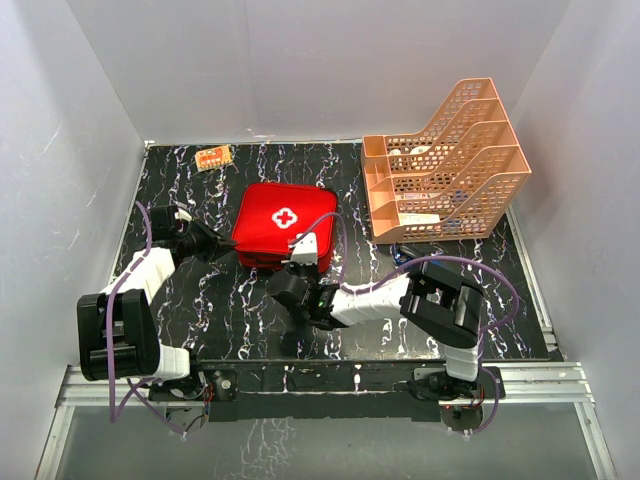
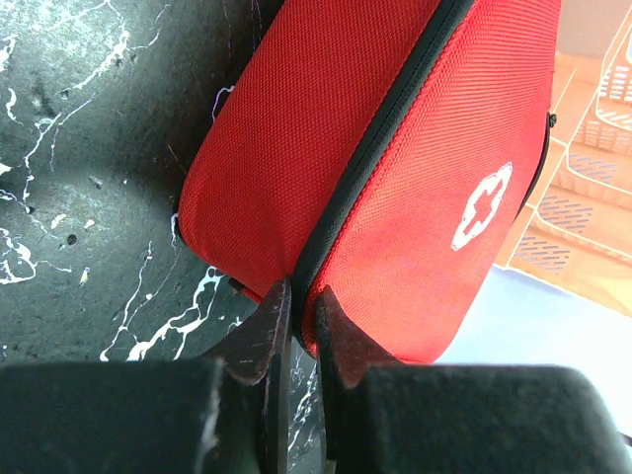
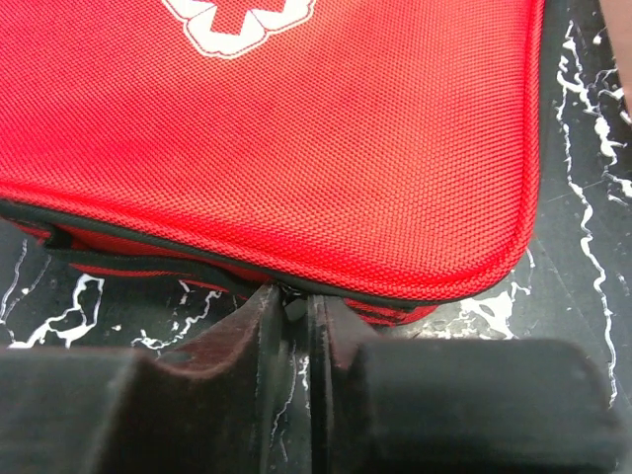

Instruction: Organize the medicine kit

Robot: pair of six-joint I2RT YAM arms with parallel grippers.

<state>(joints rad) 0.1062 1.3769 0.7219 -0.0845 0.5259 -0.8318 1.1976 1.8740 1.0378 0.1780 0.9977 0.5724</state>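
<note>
**Item:** medicine kit [image 1: 285, 222]. Red soft case with the white cross uppermost, laid flat near the middle of the table [image 1: 240, 320]. It appears zipped shut, with a black zip band run round its side.

**Held by:** left gripper [image 2: 299, 296], its fingers [image 2: 269, 341] drawn almost together on the zip band at the kit's left edge. The right gripper [image 3: 294, 308] has its fingers [image 3: 252, 331] pinched likewise at the zip line on the near edge, and a small grey piece is seen between them.

**Nearby:** orange tiered tray [image 1: 445, 165], near the kit's far right corner. A small packet [image 1: 213, 157] lies well apart at the far left.

**Risks, as judged:**
- The soft case may be dragged or lifted if one pinch is pulled while the other is not braced.
- So thin a grip on a tab or on fabric may be lost.
- The kit may be shoved against the tray.

**Not determined:**
- Whether a zip pull or only fabric is clamped by either gripper.
- The kit's contents.
- The tray's load, of which only pale shapes are made out.
- The packet's print.
</note>
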